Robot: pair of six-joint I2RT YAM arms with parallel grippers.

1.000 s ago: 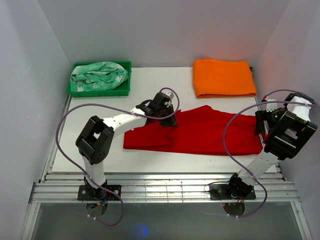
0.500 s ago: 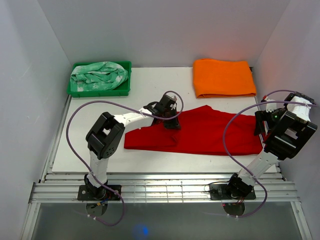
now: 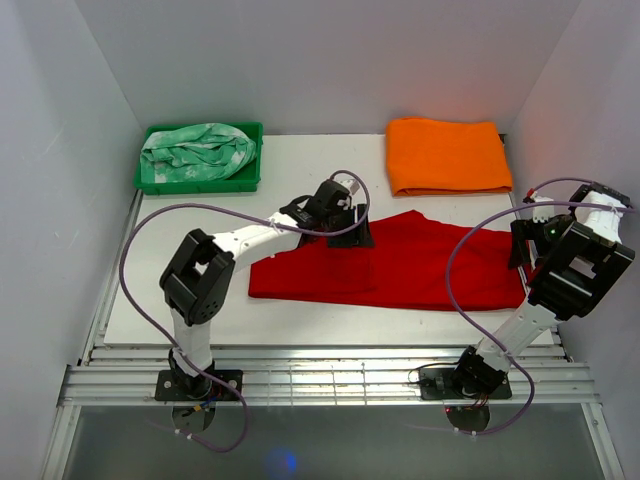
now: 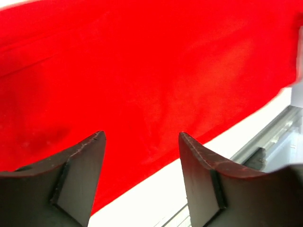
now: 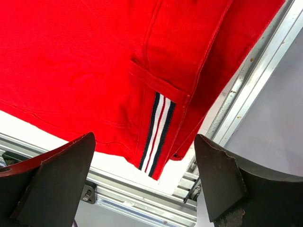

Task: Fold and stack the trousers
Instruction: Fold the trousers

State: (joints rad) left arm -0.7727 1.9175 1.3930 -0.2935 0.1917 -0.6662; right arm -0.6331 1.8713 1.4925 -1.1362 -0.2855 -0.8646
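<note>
The left gripper (image 4: 142, 137) stands with its two dark fingers (image 4: 80, 175) apart, and nothing is between them; in the gap red cloth and white tabletop show below. In the top view this gripper (image 3: 350, 226) is over the far edge of the trousers (image 3: 430, 265), a little left of their middle. Whether the fingertips touch the cloth I cannot tell.

The right gripper (image 5: 144, 138) is spread wide and holds nothing. It hangs over the right end of the trousers (image 5: 94, 56), near the right edge of the tabletop (image 3: 200, 320). Under it a sewn seam ends in a small striped ribbon (image 5: 157, 135) in dark blue, white and red, close to the hem. This end of the cloth reaches to the metal rail (image 5: 251, 80) at the edge of the tabletop.

The trousers are bright red and lie flat as one long band, from left of the centre of the tabletop to its right edge, closer to the near edge than to the far one. In the left wrist view the trousers (image 4: 142, 71) fill almost the whole picture.

At the far right corner of the tabletop lies a folded orange cloth (image 3: 445, 155), apart from the trousers. At the far left corner stands a green tray (image 3: 150, 186), and a mint green and white patterned cloth (image 3: 195, 150) lies crumpled inside it.
</note>
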